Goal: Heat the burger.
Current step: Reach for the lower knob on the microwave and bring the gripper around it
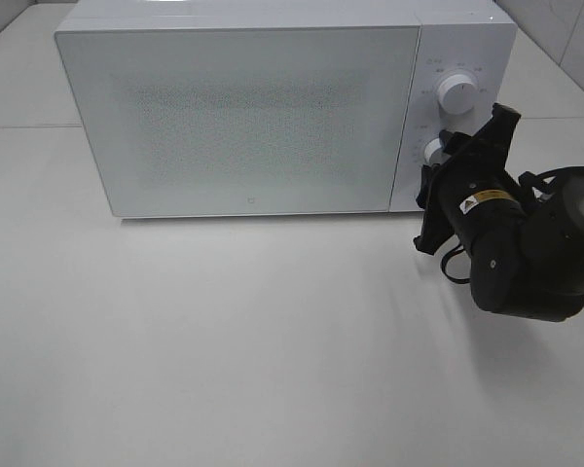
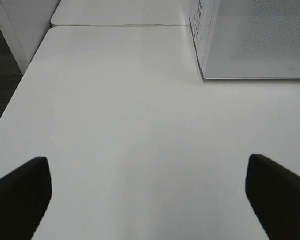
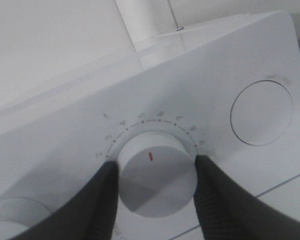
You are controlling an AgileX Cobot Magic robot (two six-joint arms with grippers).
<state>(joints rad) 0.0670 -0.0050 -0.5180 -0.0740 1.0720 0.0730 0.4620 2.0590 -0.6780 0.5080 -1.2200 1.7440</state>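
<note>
The burger is out of view in every frame. The white microwave (image 1: 243, 117) stands at the back of the table with its door closed. My right gripper (image 1: 438, 161) reaches its control panel and is shut on the lower dial (image 1: 434, 149). In the right wrist view both dark fingers (image 3: 102, 200) press the sides of that dial (image 3: 157, 175), whose red mark points toward the numbers above it. My left gripper (image 2: 149, 180) hangs open over bare table, with nothing between its fingers, away from the microwave (image 2: 255, 40).
An upper dial (image 1: 456, 92) sits above the gripped one, and a round button (image 3: 261, 112) lies on the panel beside it. The white table (image 1: 224, 341) stretches wide in front of the microwave. A table seam (image 2: 120, 26) and a dark floor edge (image 2: 2, 65) show in the left wrist view.
</note>
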